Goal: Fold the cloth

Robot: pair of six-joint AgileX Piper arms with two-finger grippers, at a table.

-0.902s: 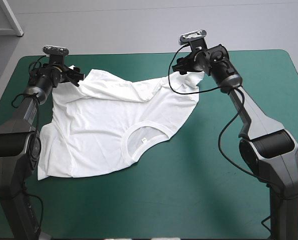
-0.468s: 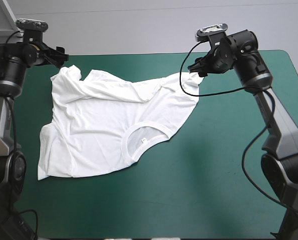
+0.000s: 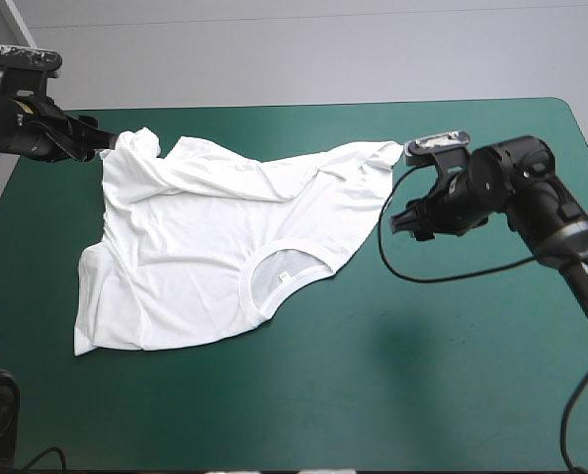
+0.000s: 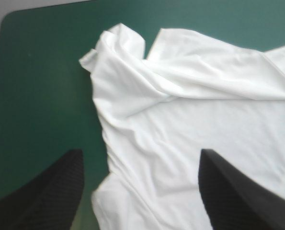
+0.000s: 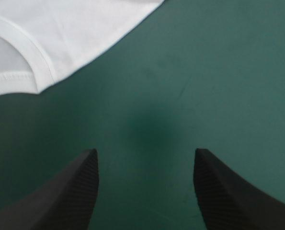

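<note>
The white T-shirt (image 3: 205, 227) lay spread, though rumpled, on the teal-green cover (image 3: 373, 385), filling the table's 9 o'clock half. Its neckband (image 3: 279, 259) pointed toward 6 o'clock, and a ridge of folds ran along its 12 o'clock edge.

The left gripper (image 3: 102, 144) stood just beside the bunched corner at the shirt's 10 o'clock. Its black fingers (image 4: 51, 191) were spread wide and held nothing. In the left wrist view the cloth lay between and ahead of them.

The right gripper (image 3: 402, 219) stood at the shirt's 3 o'clock, near the cloth's edge but clear of it. It too was parted and empty. In the right wrist view only bare cover showed between its fingers (image 5: 70, 191), with the neckband and the shirt's edge ahead toward 10 o'clock.
</note>
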